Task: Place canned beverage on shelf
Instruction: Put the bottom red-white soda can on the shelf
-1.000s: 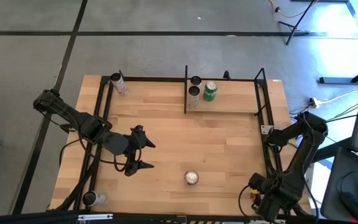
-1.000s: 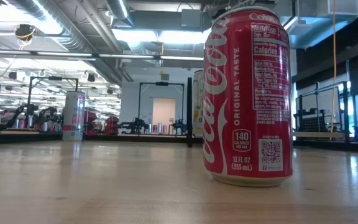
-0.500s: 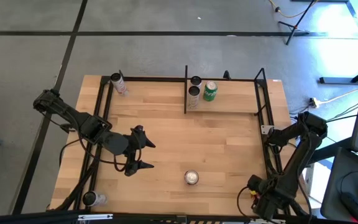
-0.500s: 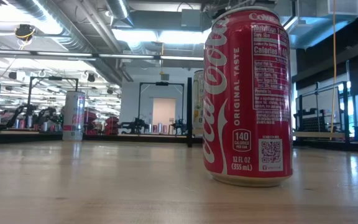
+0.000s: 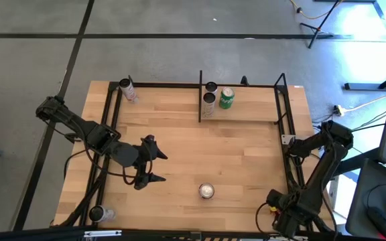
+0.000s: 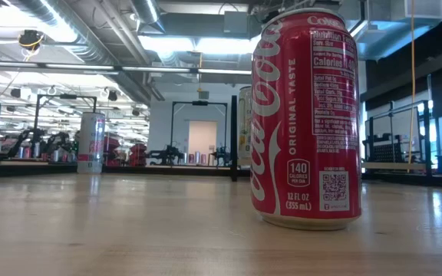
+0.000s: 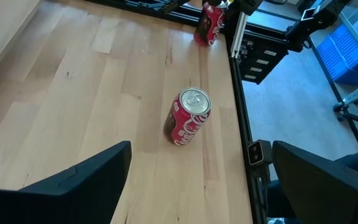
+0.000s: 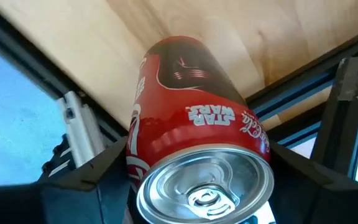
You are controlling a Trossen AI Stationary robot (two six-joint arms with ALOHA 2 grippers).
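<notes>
Left gripper: hovered over the left half of the table, fingers spread apart with nothing between them, pointed toward the table's middle.
Right gripper: sat at the table's near right corner, fingers pressed on either side of a red Star Wars can, whose silver top faced the wrist camera.
Coke can: stood upright on the bare wood near the table's near edge, about mid-width, to the right of the left gripper and apart from it; it filled much of the low view.
Shelf: ran along the far edge of the table, right of centre, framed by black bars.
On the shelf: 2 silver cans stood at its left end, one behind the other, with a green can just to their right; the rest of the board was bare wood.
Other cans: 1 pale can at the far left corner, 1 at the near left corner, both outside the shelf.
</notes>
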